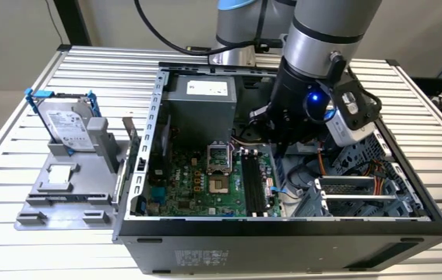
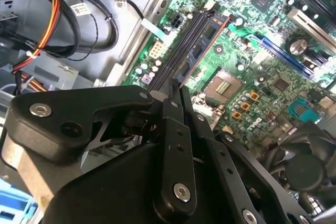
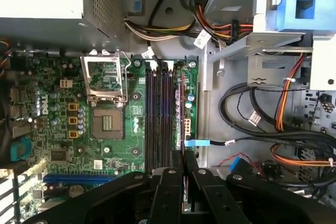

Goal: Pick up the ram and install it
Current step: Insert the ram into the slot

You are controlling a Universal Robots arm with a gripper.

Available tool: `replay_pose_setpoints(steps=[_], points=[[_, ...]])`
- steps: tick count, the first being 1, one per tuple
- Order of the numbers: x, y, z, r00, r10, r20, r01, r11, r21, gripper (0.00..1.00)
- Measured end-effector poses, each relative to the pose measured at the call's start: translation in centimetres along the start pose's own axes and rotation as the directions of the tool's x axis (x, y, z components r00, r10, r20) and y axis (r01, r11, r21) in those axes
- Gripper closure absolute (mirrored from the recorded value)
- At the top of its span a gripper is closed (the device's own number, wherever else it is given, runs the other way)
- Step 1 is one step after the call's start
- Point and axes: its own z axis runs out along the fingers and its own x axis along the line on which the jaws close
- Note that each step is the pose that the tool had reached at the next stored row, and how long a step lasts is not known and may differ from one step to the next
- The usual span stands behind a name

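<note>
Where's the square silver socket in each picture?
Exterior view: socket mid-motherboard, on the exterior view's left of the black slots.
First wrist view: socket between the black slots and small orange parts.
Second wrist view: socket between the black slots and small orange parts.
Shared landmark: the black slots.

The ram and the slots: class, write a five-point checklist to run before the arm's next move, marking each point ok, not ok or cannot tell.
1. Is the ram held in the gripper? Ok.
2. Does the ram run parallel to the black slots? Ok in both wrist views.
3. Is the ram seated fully in a slot? Cannot tell.
4. Are the slot latches open? Cannot tell.
5. Is the blue cable end clear of the ram? Cannot tell; it lies right beside the slots.
</note>
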Motion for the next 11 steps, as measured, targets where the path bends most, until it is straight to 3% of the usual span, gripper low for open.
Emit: replay_pose_setpoints(steps=[11], points=[[-0.06,0.13,2.01,1.0,0.003,-0.0018,-0.003,1.0,0.0001,1.0]])
